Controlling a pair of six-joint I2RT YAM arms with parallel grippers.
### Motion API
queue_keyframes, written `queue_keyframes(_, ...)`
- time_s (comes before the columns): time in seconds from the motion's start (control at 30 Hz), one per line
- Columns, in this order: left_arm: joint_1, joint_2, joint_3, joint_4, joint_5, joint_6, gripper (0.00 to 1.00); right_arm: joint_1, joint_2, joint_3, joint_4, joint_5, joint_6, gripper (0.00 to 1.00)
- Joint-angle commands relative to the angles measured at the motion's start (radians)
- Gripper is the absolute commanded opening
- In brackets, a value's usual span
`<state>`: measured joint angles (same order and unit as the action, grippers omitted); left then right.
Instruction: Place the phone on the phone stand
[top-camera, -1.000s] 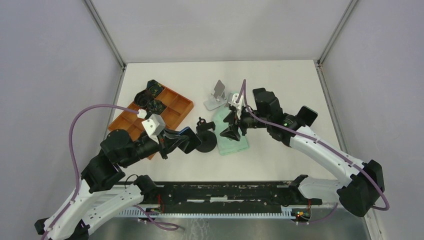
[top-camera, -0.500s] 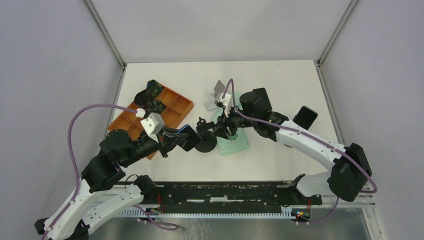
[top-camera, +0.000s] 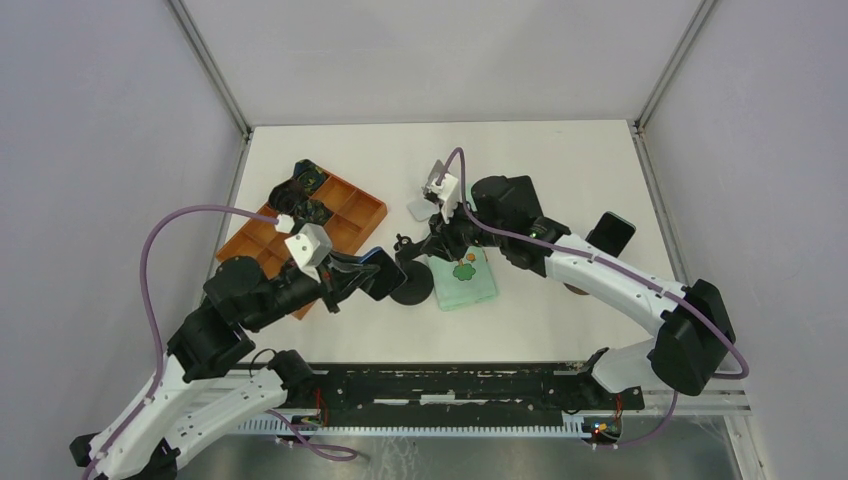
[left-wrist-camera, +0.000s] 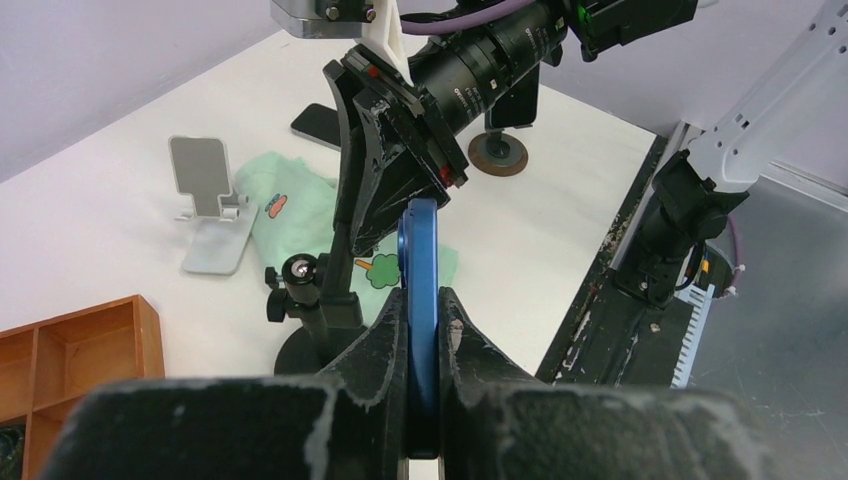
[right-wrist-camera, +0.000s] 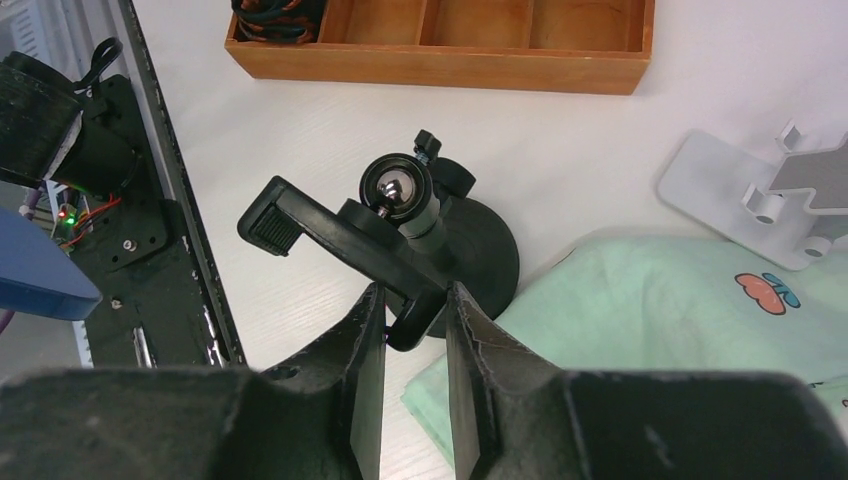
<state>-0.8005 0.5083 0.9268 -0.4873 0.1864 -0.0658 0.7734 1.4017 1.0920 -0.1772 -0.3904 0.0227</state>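
My left gripper (left-wrist-camera: 420, 293) is shut on a blue phone (left-wrist-camera: 419, 262), held edge-on above the table; in the top view the phone (top-camera: 381, 276) hangs just left of the black phone stand (top-camera: 411, 283). This stand has a round base, a ball head (right-wrist-camera: 398, 194) and a clamp arm. My right gripper (right-wrist-camera: 415, 291) reaches in from the right, and its fingers (right-wrist-camera: 368, 330) stand open on both sides of the clamp arm's lower hooked end. From above, the right gripper (top-camera: 437, 241) sits over the stand's right side.
A silver folding stand (top-camera: 432, 190) stands behind the black one, beside a mint-green cloth (top-camera: 468, 282). An orange wooden tray (top-camera: 350, 215) holding dark items lies at the left. A second dark phone (top-camera: 610, 233) and a brown disc (left-wrist-camera: 500, 153) lie at the right.
My right arm has swung left from over the green cloth to the black stand, and its jaws have narrowed around the clamp arm. The left gripper holds the phone nearly still.
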Motion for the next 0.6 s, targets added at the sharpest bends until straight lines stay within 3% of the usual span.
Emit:
queue_keyframes(0.0,-0.002,0.029,0.013,0.128,0.028,-0.023,0.02,0.003,-0.014,0.041,0.0,0.06,-0.015,0.28)
queue_keyframes(0.2,-0.002,0.062,0.02,0.144,0.049,-0.019,0.02,0.003,-0.026,0.027,-0.01,0.1,-0.074,0.4)
queue_keyframes(0.57,-0.002,0.084,0.007,0.191,0.063,-0.015,0.02,0.002,-0.043,0.006,-0.004,0.113,-0.089,0.36)
